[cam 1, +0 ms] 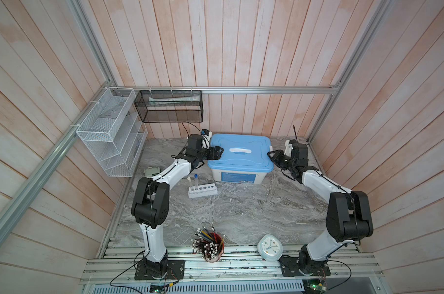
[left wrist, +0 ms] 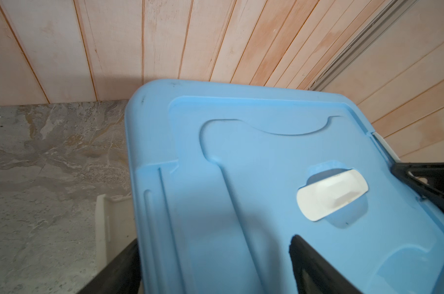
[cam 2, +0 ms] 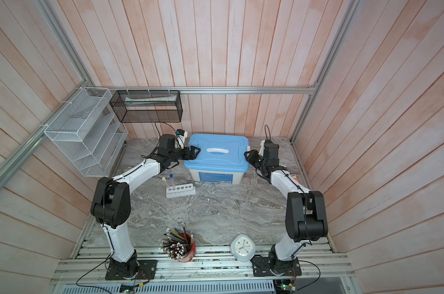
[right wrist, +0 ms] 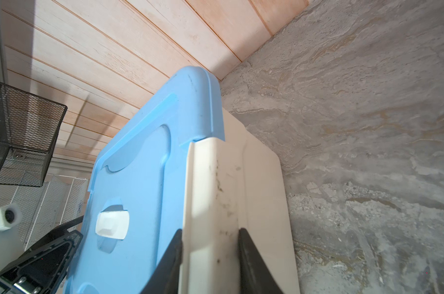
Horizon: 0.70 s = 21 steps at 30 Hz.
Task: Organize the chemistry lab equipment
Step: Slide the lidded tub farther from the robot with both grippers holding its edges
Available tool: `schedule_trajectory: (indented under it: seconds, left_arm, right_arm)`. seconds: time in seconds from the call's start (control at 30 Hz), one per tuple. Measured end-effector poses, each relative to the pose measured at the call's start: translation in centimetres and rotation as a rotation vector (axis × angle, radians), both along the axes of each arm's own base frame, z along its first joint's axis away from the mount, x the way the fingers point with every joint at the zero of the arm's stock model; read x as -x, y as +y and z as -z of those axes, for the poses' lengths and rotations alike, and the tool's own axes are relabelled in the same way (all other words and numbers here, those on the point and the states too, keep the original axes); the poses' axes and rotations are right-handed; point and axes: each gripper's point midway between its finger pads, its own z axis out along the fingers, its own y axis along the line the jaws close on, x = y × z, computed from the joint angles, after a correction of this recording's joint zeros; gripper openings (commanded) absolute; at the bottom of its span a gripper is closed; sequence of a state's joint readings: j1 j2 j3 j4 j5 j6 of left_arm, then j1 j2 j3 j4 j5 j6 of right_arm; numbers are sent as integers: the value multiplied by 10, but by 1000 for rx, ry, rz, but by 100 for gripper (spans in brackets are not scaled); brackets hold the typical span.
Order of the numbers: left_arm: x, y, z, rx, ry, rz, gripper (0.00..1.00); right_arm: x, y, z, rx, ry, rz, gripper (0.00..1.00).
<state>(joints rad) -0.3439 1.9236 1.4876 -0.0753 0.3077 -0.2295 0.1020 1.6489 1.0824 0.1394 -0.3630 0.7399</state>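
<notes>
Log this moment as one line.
left hand open astride box lid | right hand shut on side latch | two tubes in rack

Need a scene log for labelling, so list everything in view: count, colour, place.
table: one, grey marble
storage box: one, white with blue lid, back centre
latches: two seen, white, box's left and right ends
rack: one, white, six holes, front-left of box
tubes: two, blue-capped and white-capped, upright in rack's left-end holes
pencil cup: one, red, front edge
clock: one, white, right of cup
wire organiser: one, white, left wall
mesh basket: one, black, back wall
left pincer: open, straddling lid's left edge
right pincer: shut on latch
</notes>
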Motion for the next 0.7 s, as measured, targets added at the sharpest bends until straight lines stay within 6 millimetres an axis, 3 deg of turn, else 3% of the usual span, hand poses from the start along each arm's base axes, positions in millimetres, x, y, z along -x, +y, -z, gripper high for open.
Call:
schedule_trajectory:
  seconds: [0.2,0.4,0.5,0.7]
  left_arm:
    - [6,1,-1,-99,-10,-3,90]
    - [8,-11,-17,-205,-66,-7,91]
    - [9,-21,-27,-246,-104,-4,91]
    - [28,-66,-39,-235,-159,105,92]
  right_arm:
    - [0,-1,-1,15,7,2,32]
    - [-3,-7,-2,41,3,22,32]
    - [-6,-15,-4,63,-2,49,32]
    - [-5,-13,-4,84,14,47,32]
